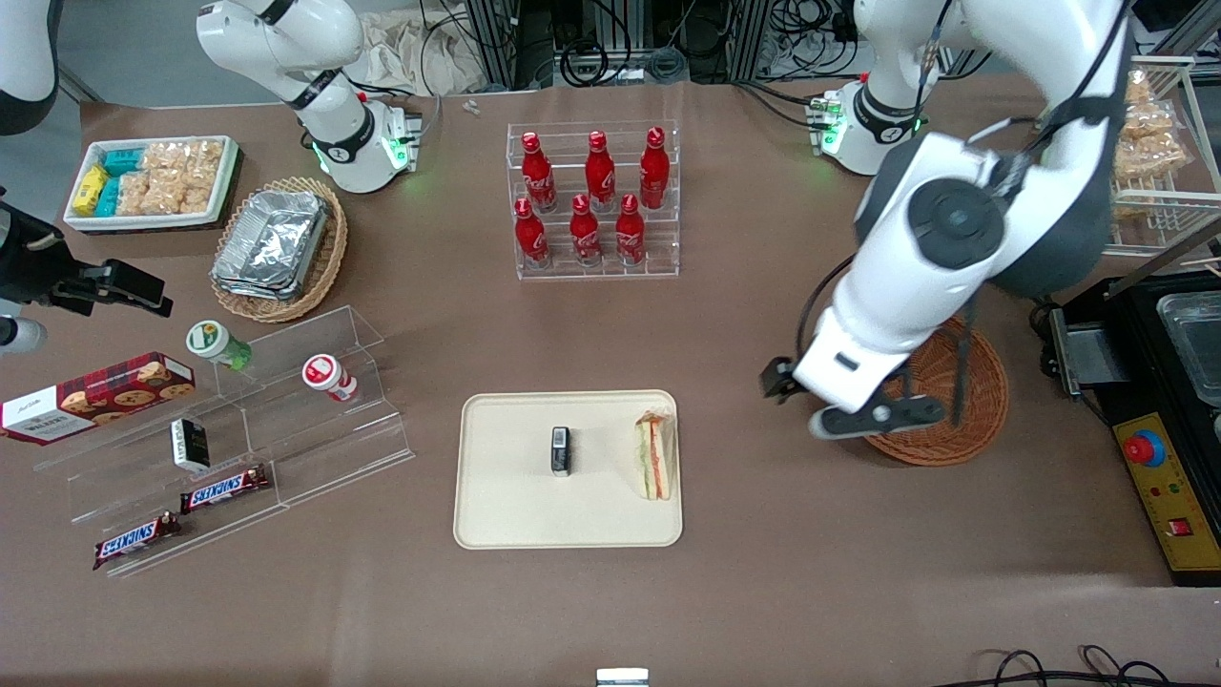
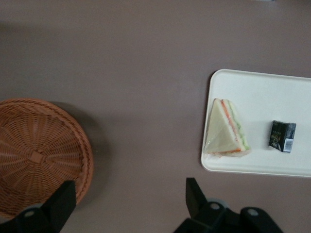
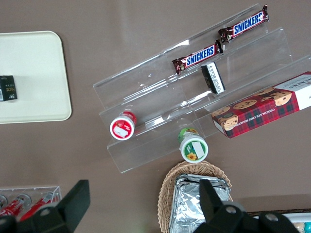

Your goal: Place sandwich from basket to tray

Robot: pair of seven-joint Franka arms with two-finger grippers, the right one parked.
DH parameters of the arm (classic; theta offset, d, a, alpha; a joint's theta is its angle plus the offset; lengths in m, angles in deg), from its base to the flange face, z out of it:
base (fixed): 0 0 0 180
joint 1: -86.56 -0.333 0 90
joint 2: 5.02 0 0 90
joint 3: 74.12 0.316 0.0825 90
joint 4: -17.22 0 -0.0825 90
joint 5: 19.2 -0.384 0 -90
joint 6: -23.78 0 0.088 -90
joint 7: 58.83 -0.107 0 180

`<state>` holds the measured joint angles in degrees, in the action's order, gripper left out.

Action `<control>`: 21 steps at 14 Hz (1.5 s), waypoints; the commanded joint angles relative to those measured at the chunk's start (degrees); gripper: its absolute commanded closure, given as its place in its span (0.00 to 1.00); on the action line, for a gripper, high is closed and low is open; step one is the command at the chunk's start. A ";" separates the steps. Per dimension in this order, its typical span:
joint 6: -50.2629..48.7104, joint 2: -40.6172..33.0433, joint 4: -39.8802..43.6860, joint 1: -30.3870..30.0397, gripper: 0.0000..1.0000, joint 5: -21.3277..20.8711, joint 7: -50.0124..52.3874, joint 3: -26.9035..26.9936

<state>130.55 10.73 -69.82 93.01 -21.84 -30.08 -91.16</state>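
The sandwich [image 1: 655, 456] [image 2: 226, 128], a wrapped triangular wedge, lies on the cream tray [image 1: 506, 487] [image 2: 272, 92] at the tray's edge nearest the basket. The reddish-brown woven basket [image 1: 959, 425] [image 2: 39, 150] stands empty toward the working arm's end of the table, partly covered by the arm in the front view. My gripper [image 1: 822, 405] [image 2: 129, 196] hangs open above the bare table between the tray and the basket, with nothing between its fingers.
A small black box [image 1: 561, 450] [image 2: 282, 136] sits mid-tray. A rack of red bottles [image 1: 593, 200] stands farther from the front camera. Acrylic steps with snacks [image 1: 248, 429] and a tan basket of foil trays [image 1: 281, 248] lie toward the parked arm's end. A black control box [image 1: 1164, 458] lies beside the basket.
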 commanded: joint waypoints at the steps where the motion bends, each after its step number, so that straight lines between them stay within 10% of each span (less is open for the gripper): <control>1: 0.29 -13.17 -13.12 -7.49 0.00 5.45 -8.42 -0.36; 5: -0.41 -20.94 -18.96 -10.22 0.00 5.55 -13.61 -0.10; 11: -12.34 -13.65 -3.15 -16.37 0.00 5.64 -13.36 0.61; 21: -13.25 -12.86 -3.13 -17.43 0.00 4.76 -13.45 0.61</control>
<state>118.59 -2.69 -74.22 76.32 -17.11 -43.05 -89.96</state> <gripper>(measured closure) 0.000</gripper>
